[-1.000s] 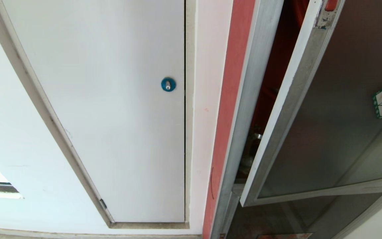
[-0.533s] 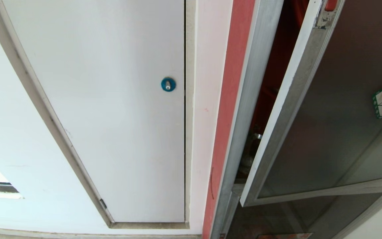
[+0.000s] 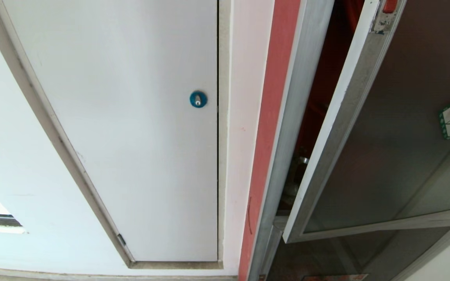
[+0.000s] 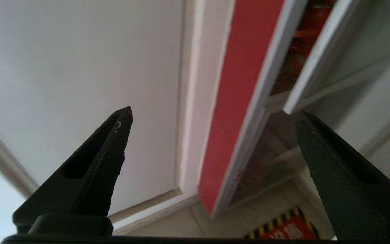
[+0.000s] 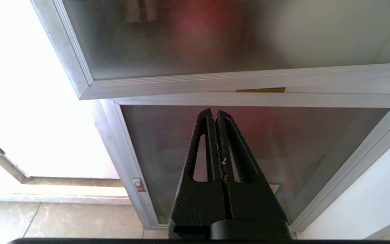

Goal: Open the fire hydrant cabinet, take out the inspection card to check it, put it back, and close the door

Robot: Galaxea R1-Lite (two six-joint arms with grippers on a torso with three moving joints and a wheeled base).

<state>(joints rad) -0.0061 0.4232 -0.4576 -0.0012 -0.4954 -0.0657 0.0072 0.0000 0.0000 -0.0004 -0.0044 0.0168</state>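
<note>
White wall point(image 3: 10, 164), one door point(image 3: 397, 136) ajar

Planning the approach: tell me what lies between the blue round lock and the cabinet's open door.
In the head view: between blue lock and door, a white wall strip, then the cabinet's red side and silver frame.

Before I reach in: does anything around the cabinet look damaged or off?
Only minor wear: chipped, scuffed paint on the door frame just below the red latch. The door hangs partly ajar, as expected. Nothing else stands out.
</note>
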